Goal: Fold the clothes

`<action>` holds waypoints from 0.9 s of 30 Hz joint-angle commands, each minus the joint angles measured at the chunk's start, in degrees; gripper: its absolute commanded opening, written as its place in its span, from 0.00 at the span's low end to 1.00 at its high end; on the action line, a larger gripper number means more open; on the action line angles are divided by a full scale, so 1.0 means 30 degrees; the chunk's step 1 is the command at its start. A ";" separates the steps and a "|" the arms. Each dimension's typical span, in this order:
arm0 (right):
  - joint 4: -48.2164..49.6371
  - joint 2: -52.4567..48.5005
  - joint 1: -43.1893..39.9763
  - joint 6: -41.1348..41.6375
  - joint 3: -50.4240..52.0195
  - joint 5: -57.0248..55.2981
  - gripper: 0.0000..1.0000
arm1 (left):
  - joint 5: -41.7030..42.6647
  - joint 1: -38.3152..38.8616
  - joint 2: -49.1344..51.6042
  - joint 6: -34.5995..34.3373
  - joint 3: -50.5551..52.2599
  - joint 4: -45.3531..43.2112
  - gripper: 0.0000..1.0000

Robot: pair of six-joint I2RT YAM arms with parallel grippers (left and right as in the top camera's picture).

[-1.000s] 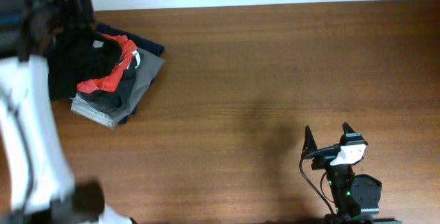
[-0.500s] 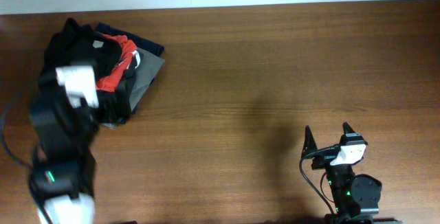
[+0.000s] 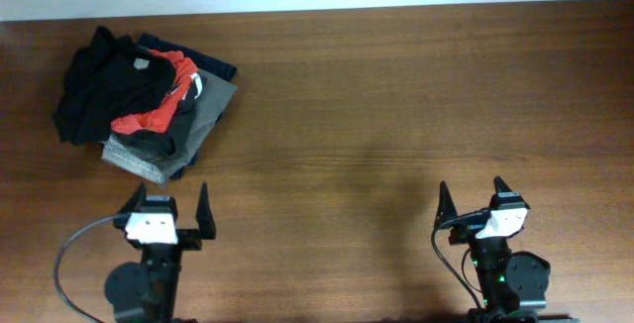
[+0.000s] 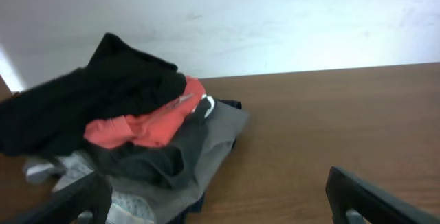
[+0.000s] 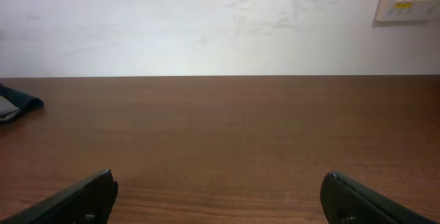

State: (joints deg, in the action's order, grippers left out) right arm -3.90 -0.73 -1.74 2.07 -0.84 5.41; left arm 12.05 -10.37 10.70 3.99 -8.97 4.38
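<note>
Overhead view, and the folding is over: the black shirt (image 3: 94,85) lies crumpled on top of a pile at the far left corner of the worktop (image 3: 396,95), draped over a red garment (image 3: 149,117) and grey folded garments (image 3: 208,105). Nothing is spread flat, so by my reading nothing is left to do but draw the left arm back to rest. The left claw (image 3: 170,202) sits at the near edge, just short of the pile, jaws spread wide, holding nothing, touching nothing. The right claw (image 3: 473,194), well apart on the other side, is equally wide and empty.
</note>
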 commanded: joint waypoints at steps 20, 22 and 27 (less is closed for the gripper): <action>0.0022 0.0160 -0.0058 -0.0051 0.0175 0.0109 0.99 | -0.1450 -0.0007 -0.3453 -0.0102 0.2820 -0.0160 0.99; 0.0022 0.0160 -0.0058 -0.0051 0.0175 0.0109 0.99 | -0.1450 -0.0007 -0.3446 -0.0102 0.2820 -0.0160 0.99; 0.0022 0.0160 -0.0058 -0.0051 0.0175 0.0109 0.99 | -0.1450 -0.0007 -0.3446 -0.0102 0.2820 -0.0168 0.99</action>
State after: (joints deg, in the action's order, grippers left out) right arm -3.90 -0.73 -1.74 2.09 -0.84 5.41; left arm 8.32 -10.37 0.84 3.97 -0.91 3.77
